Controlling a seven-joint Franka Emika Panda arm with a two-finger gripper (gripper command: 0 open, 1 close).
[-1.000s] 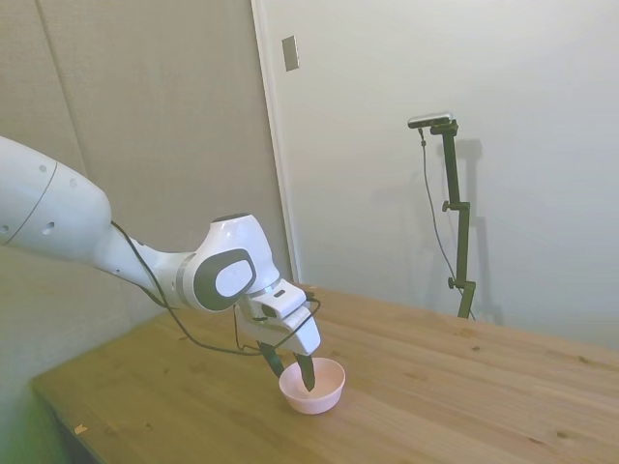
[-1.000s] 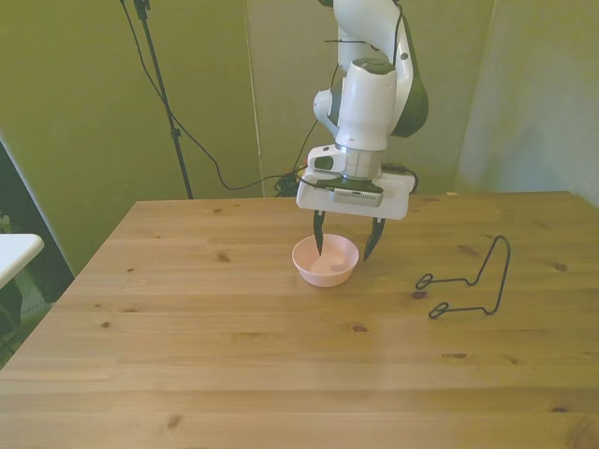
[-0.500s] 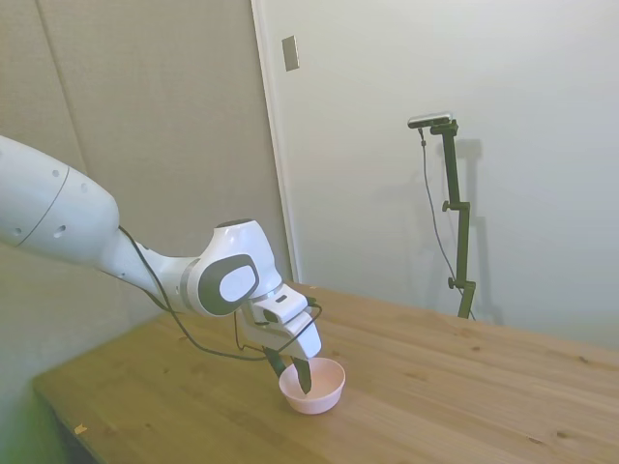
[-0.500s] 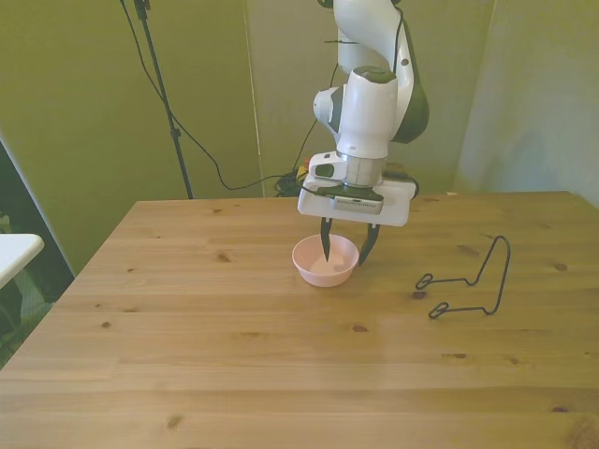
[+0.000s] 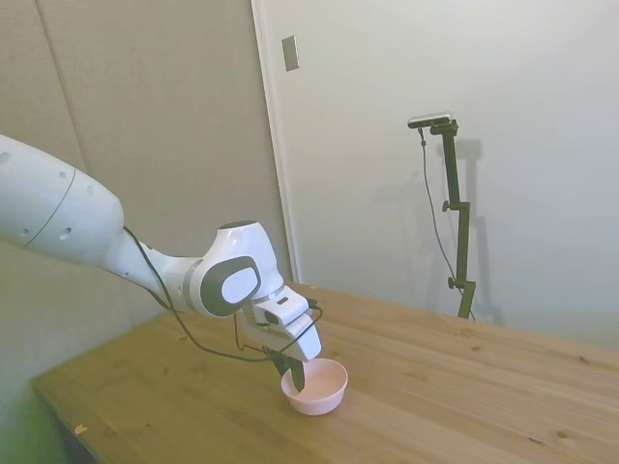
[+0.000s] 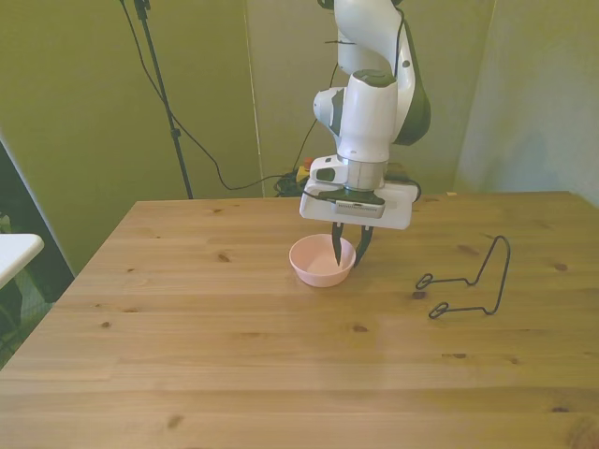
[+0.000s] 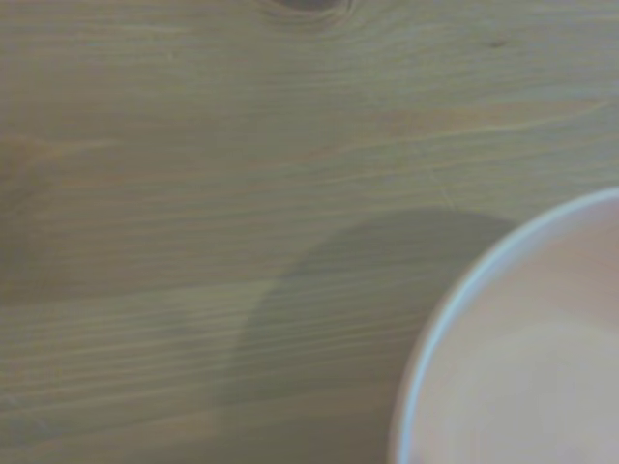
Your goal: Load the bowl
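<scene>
The pale pink bowl (image 6: 316, 265) stands upright on the wooden table (image 6: 234, 355), a little behind its middle. My gripper (image 6: 347, 251) comes down from above onto the side of the bowl toward the front view's right. One dark finger is inside the bowl and the other just outside, not yet closed on the rim. From the side, the gripper (image 5: 295, 375) covers the rim of the bowl (image 5: 316, 389) on the arm's side. The wrist view shows part of the bowl's rim and inside (image 7: 522, 367), which holds nothing, over bare wood.
A thin black wire rack (image 6: 468, 281) stands on the table toward the front view's right, well apart from the bowl. A white object (image 6: 14, 251) juts in at the front view's left edge, off the table.
The fingers have drawn together from a wide spread astride the bowl to a narrower gap around its rim. The bowl has shifted slightly toward the front view's left.
</scene>
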